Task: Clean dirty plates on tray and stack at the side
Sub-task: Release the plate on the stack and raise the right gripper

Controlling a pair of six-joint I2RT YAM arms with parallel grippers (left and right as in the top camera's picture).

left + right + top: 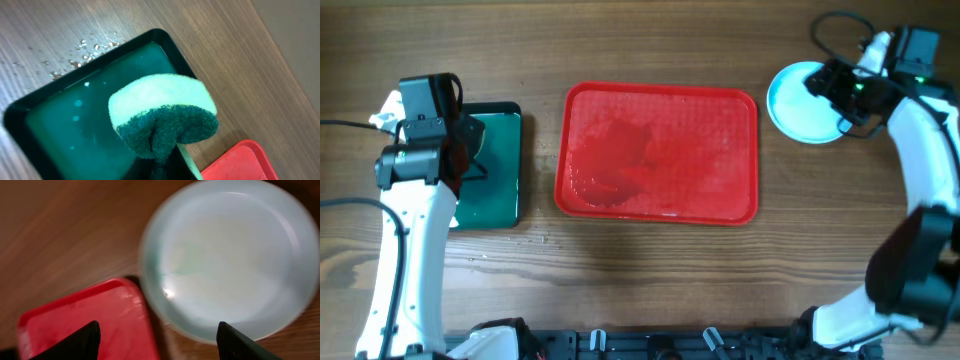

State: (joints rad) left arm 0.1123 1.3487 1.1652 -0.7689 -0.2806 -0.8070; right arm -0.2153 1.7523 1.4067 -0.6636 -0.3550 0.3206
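The red tray [660, 150] lies mid-table with wet patches and no plates on it; its corner shows in the left wrist view [235, 162] and the right wrist view [80, 325]. A pale turquoise plate [800, 105] lies on the table right of the tray; it fills the right wrist view [230, 255]. My right gripper [830, 85] is open and empty above the plate's right edge [157, 337]. My left gripper [460, 140] is shut on a yellow-green sponge [162, 115] above the dark green tray [495, 170].
The dark green tray [75, 130] holds a film of teal liquid. Water drops [82, 52] lie on the wood just beyond its left rim. Cables run at the far right corner [835, 25].
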